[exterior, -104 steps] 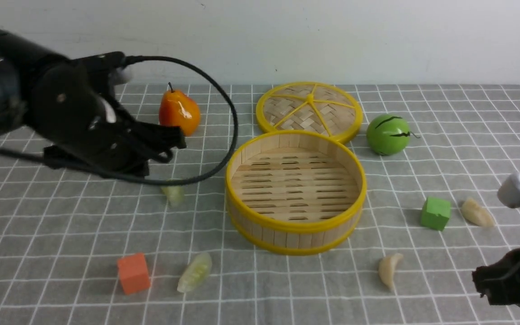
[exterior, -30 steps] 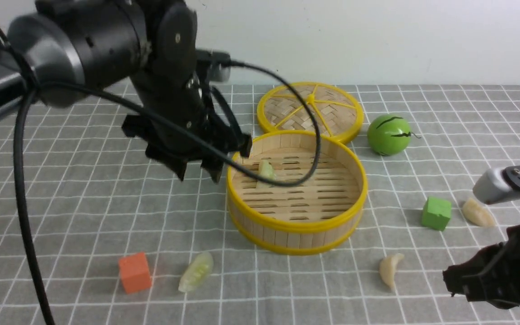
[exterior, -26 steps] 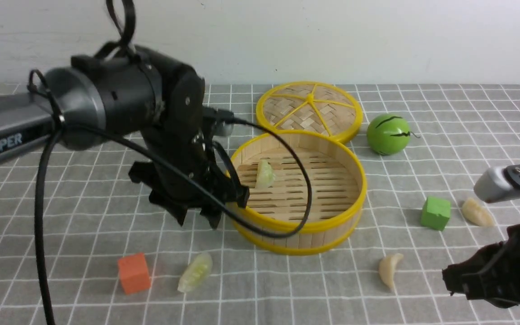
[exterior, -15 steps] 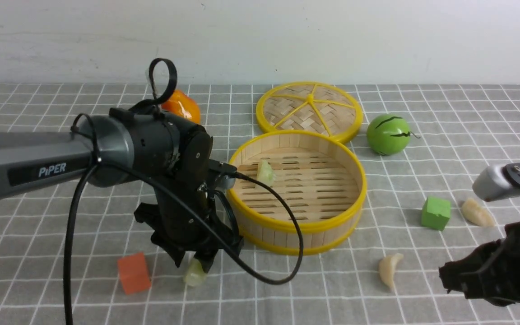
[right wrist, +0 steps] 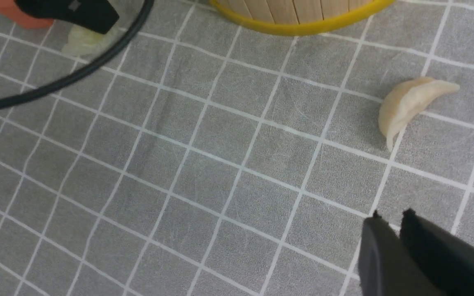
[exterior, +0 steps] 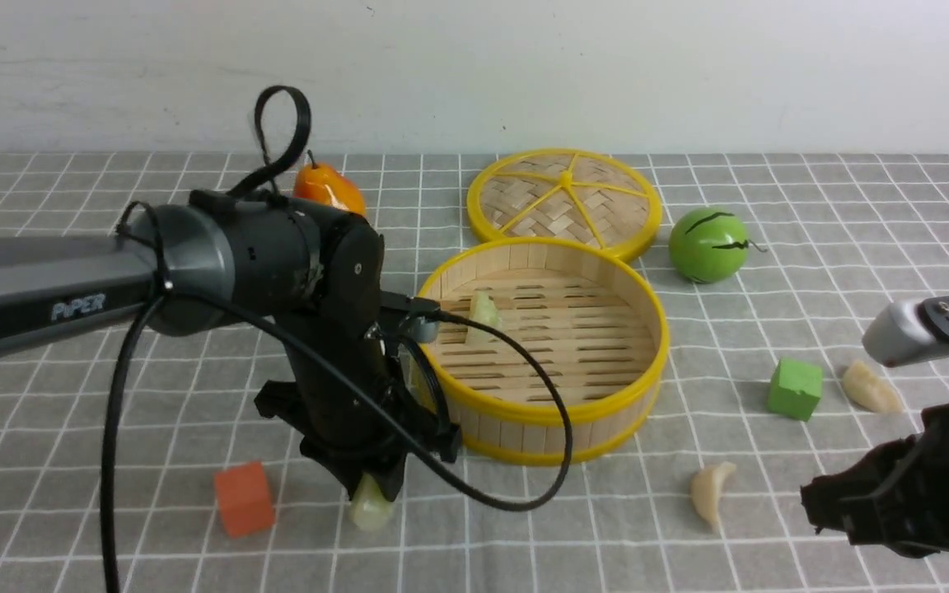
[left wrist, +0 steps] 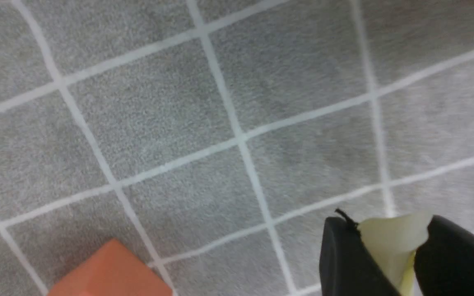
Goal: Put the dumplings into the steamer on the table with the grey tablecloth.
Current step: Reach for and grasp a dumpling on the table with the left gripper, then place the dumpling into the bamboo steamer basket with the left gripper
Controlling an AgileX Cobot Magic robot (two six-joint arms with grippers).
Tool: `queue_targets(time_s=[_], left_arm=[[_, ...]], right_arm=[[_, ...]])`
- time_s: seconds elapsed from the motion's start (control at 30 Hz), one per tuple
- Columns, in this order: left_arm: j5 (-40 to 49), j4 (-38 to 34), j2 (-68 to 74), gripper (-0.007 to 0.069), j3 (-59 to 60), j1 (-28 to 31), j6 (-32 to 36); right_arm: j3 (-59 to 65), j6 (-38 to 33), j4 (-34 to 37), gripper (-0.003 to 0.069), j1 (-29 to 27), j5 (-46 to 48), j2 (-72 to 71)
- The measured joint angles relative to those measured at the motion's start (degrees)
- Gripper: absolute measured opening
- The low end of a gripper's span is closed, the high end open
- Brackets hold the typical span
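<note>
Within left gripper (exterior: 376, 492), half-hidden green dumpling (exterior: 370, 512)

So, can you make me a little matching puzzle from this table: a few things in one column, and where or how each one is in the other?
Things:
1 steamer
2 left end effector
3 lid
4 green cube

Places or states:
A flat behind the steamer
B beside a cream dumpling
C has the far green dumpling inside
D closed on the near green dumpling

Pairs: 1-C, 2-D, 3-A, 4-B
</note>
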Motion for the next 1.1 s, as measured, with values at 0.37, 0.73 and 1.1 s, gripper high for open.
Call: queue_targets(time_s=[0.37, 0.73, 1.1], left_arm=[[-21.2, -17.0, -8.4, 0.0216, -0.1, 0.0, 0.4], [-30.7, -18.6, 2.1, 0.0216, 0.0, 0.0, 2.2], [-30.9, -18.6, 1.1, 0.0479, 0.0, 0.0, 2.9]], right_arm=[[0.0, -0.4, 1.1, 0.008, 0.0, 0.0, 0.0], [0.0, -0.4, 1.8, 0.0085, 0.0, 0.0, 0.0], [0.0, -0.4, 2.1, 0.0096, 0.0, -0.8, 0.0]])
